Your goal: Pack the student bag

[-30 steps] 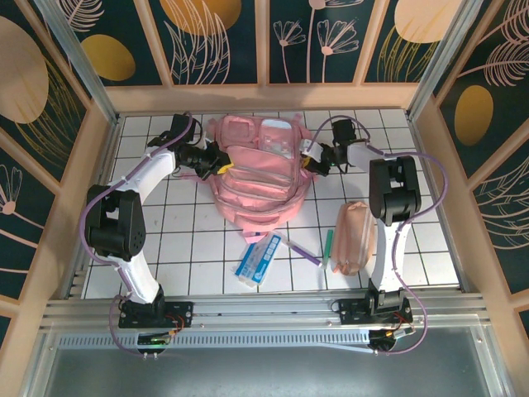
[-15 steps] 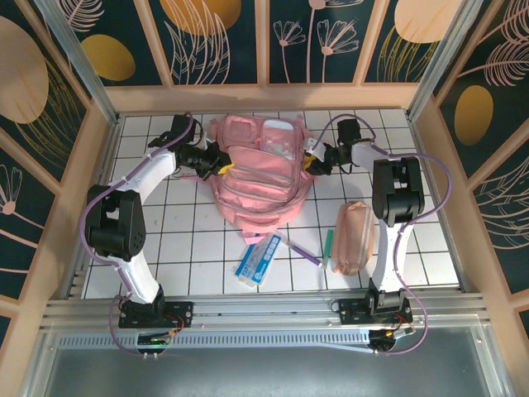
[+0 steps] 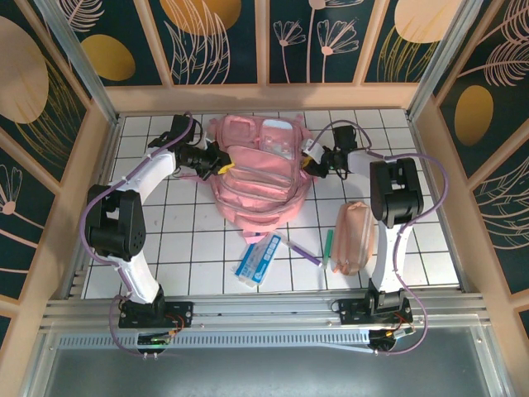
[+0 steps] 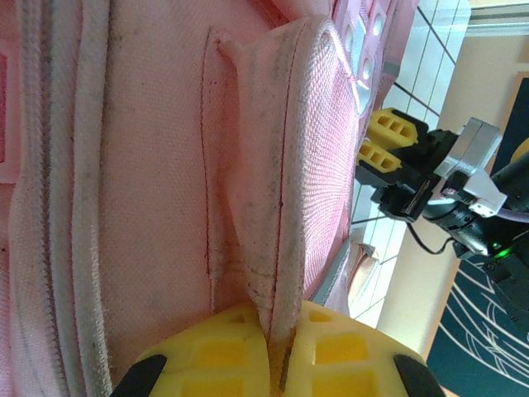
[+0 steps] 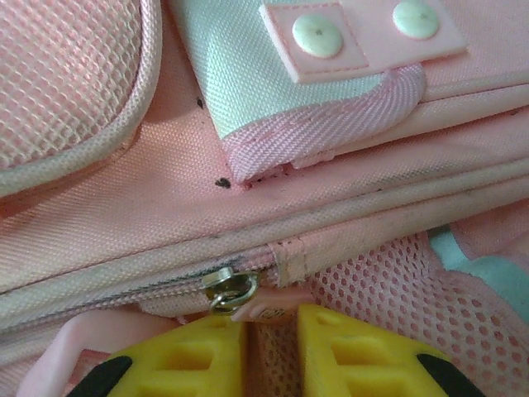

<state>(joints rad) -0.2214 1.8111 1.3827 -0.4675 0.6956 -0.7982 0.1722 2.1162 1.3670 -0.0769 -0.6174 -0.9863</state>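
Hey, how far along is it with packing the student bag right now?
Done: nothing visibly packed. In hand: the left gripper pinches a fabric fold of the student bag, and the right gripper closes at its zipper pull. To do: pencil pouch, blue-and-white box, purple pen and green pen lie on the table.

Matt woven cloth on the student bag [image 5: 124, 207], shiny metal zip pull [image 5: 230, 289]

Student bag [image 3: 256, 178] at far centre of table [image 3: 190, 248], between left gripper [image 3: 222, 163] and right gripper [image 3: 311, 159], behind packet [image 3: 259, 258], pens [image 3: 302, 251] and pouch [image 3: 354, 237].
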